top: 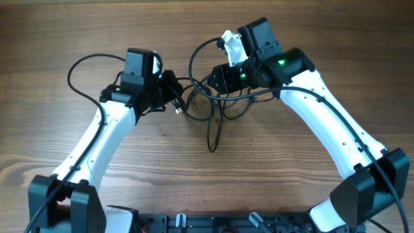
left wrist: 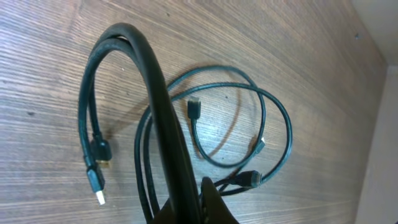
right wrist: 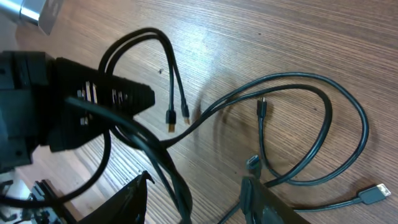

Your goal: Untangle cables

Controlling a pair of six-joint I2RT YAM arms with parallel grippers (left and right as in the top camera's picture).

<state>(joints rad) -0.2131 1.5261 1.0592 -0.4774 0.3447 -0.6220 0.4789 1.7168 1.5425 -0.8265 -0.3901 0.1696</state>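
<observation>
- Pulling the cables [top: 209, 133] apart looks like the step in hand. They lie in a messy bunch of loops in the middle of the tabletop [top: 291, 181], between the two arms.
- The left jaws are pressed together and pinch two cord [left wrist: 158, 93] strands side by side. Those strands are up off the wood and bend over like a hoop. Two plugs [left wrist: 94, 177] sit at their far end, down by the wood.
- The right jaws are spread. The fingers [right wrist: 134, 202] stand wide apart at the bottom of the right wrist view. A cord runs between them, but they do not squeeze it.
- A big loose loop [left wrist: 290, 132] lies flat on the tabletop, just beside the lifted strands.
- To do this well, the left jaws should hold tight and stay put, like an anchor.
- The right jaws should close on one cord only, not two at once.
- I cannot tell if the cord between the right fingers is one of those the left jaws hold. It is best to check that first.
- The pull should then go slowly and sideways, away from the left jaws.
- The plugs need watching, because they could catch on a loop and make the knot tighter.
- If a plug does catch, the pull should stop and let the cord go slack.
</observation>
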